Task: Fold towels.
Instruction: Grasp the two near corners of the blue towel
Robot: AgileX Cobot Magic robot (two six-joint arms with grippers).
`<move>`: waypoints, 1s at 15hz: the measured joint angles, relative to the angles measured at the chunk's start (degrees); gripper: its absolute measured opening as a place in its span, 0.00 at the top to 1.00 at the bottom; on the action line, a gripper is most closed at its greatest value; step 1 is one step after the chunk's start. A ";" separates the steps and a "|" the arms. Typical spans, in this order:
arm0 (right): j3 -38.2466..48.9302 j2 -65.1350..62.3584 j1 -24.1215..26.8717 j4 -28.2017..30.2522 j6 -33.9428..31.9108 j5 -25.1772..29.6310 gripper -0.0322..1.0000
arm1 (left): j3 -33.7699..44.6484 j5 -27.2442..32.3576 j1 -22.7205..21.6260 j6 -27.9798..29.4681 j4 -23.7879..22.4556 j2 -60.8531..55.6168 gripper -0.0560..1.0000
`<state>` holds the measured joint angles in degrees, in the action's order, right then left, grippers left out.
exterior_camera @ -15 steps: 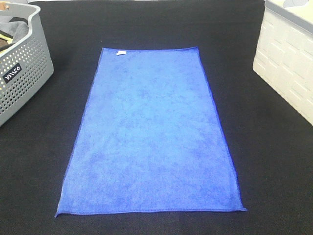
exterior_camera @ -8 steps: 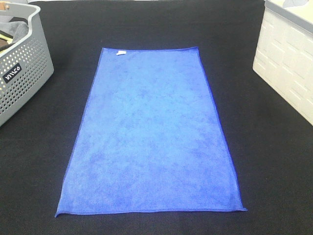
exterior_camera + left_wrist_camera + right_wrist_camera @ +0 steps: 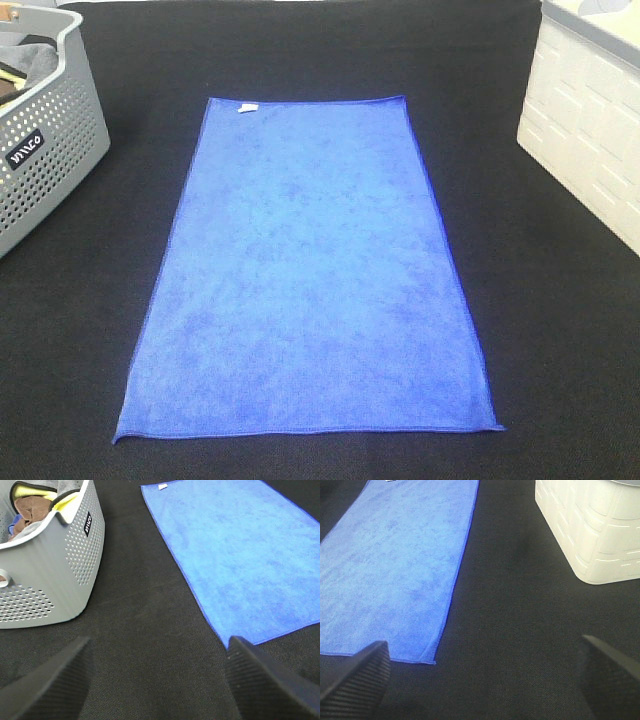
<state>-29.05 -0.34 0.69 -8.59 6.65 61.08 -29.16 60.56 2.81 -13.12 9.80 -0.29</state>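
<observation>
Black cloth covers the whole desk [image 3: 90,330], and a blue towel [image 3: 310,270] lies spread out flat on the middle of it in a single layer. Its long axis runs straight away from the robot's side, from the near edge of the desk toward the far one, with the two short edges lying crosswise. A small white label [image 3: 247,107] sits on the far short edge, close to the far left corner.

To the left of the towel and well apart from it stands a grey perforated basket [image 3: 50,150] holding bundled cloths in brown, yellow and grey. On the right, also clear of the towel, is a white moulded box [image 3: 590,130].

The left gripper [image 3: 159,652] hangs well above bare desk at the towel's near left corner. Its jaws are spread wide with nothing between them, and that corner lies well below the fingers [image 3: 265,680]; they do not touch. The right gripper [image 3: 482,647] hangs by the near right corner, its jaws equally wide apart and holding nothing, black cloth showing between them.
</observation>
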 joint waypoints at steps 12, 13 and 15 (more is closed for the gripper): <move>0.00 0.00 0.00 0.00 0.00 0.00 0.06 | 0.00 0.00 0.00 0.00 0.00 0.00 0.28; 0.00 0.00 0.00 0.00 0.00 0.00 0.06 | 0.00 0.00 0.00 0.00 0.00 0.00 0.28; 0.00 0.00 0.00 0.00 0.00 0.00 0.06 | 0.00 0.00 0.00 0.00 0.00 0.00 0.28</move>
<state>-29.05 -0.34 0.69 -8.59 6.65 61.08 -29.16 60.56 2.81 -13.12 9.80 -0.29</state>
